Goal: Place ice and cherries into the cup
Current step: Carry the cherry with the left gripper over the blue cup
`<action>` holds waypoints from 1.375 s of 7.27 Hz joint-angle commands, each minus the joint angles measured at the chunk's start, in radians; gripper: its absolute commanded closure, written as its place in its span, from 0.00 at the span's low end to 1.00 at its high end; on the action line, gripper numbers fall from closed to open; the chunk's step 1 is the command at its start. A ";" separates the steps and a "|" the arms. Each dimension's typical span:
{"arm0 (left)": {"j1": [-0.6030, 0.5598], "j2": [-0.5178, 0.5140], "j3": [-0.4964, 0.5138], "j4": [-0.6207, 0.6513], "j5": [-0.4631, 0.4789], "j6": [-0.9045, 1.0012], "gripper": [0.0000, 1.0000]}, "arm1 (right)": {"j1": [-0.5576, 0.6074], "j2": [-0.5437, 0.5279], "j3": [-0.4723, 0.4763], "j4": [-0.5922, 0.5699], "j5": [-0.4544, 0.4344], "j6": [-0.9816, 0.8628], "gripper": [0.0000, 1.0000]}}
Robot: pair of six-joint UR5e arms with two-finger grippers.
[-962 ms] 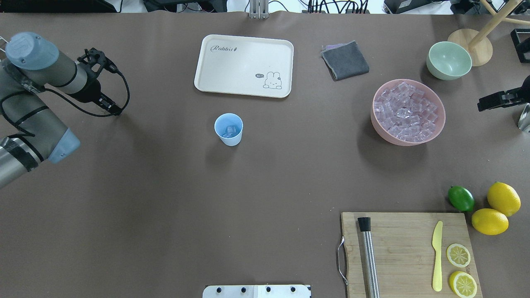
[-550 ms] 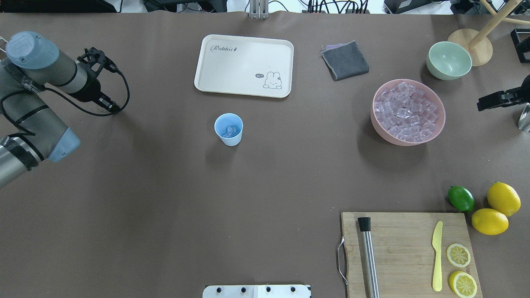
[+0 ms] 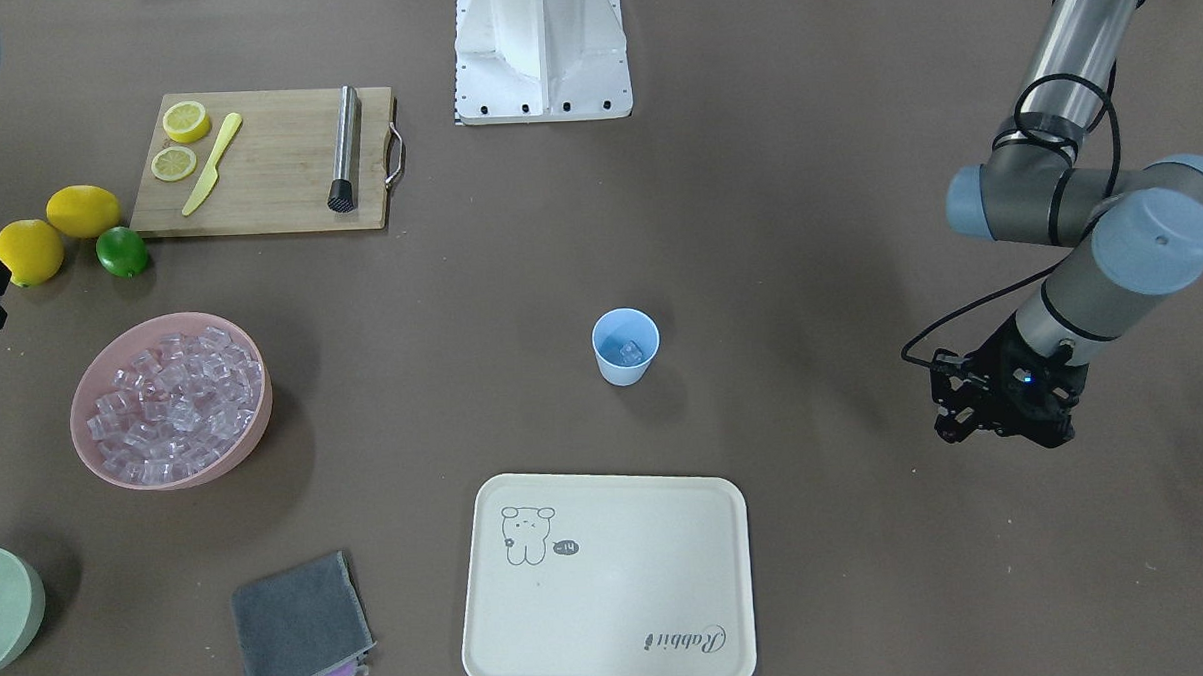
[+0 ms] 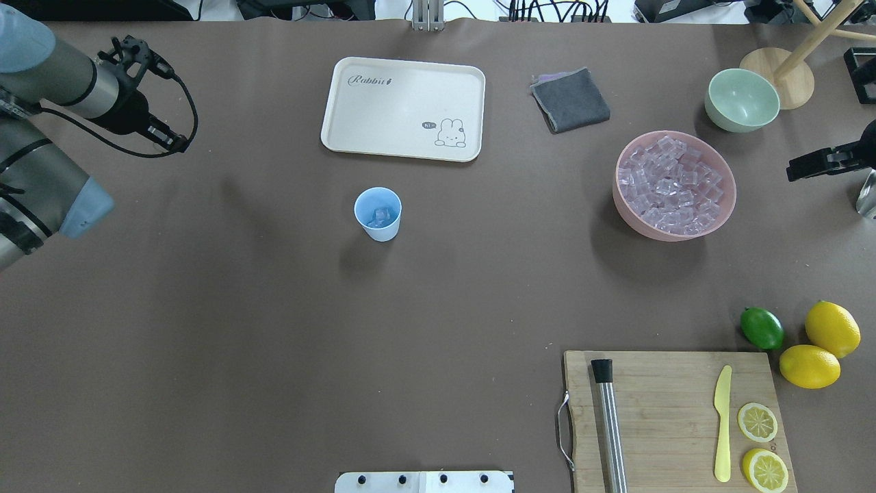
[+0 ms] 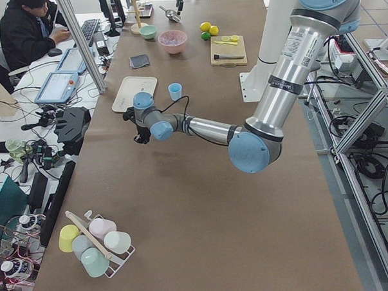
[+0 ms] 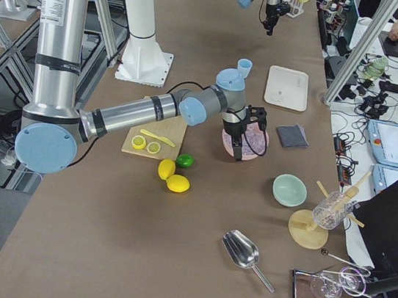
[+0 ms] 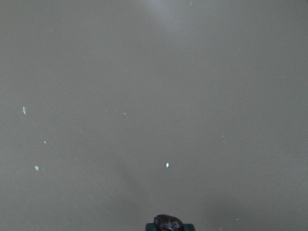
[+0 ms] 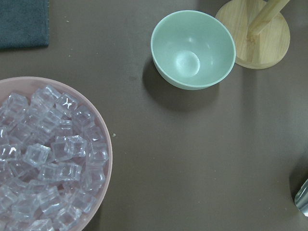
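Observation:
The light blue cup (image 4: 378,213) stands upright in mid-table, also in the front view (image 3: 626,347), with a few clear ice cubes (image 4: 380,218) inside. Many more ice cubes (image 4: 674,183) fill the pink bowl (image 4: 727,205). My left gripper (image 4: 178,142) hangs far left of the cup over bare table. The left wrist view shows a dark purple-black cherry (image 7: 167,223) at its tips, so it looks shut on it. My right gripper (image 4: 794,168) hovers right of the pink bowl, side-on. I cannot tell how its jaws stand.
A cream tray (image 4: 404,108) lies behind the cup, with a grey cloth (image 4: 570,100) to its right. An empty pale green bowl (image 4: 742,100) and a wooden stand (image 4: 780,75) sit far right. A cutting board (image 4: 674,418) with muddler, knife, lemon slices, a lime (image 4: 762,328) and lemons lies front right.
My left arm has swung farther back and left, away from the cup. The right gripper has barely shifted. The cup and bowls have not moved.

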 commanded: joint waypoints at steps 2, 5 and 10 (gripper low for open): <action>0.027 -0.059 -0.168 -0.003 -0.010 -0.240 1.00 | -0.002 0.004 -0.016 0.000 0.004 -0.001 0.00; 0.201 -0.156 -0.214 -0.004 0.111 -0.410 1.00 | -0.003 0.018 -0.024 0.000 0.007 0.000 0.00; 0.386 -0.178 -0.211 -0.064 0.269 -0.494 1.00 | -0.005 0.024 -0.026 0.000 0.004 0.005 0.00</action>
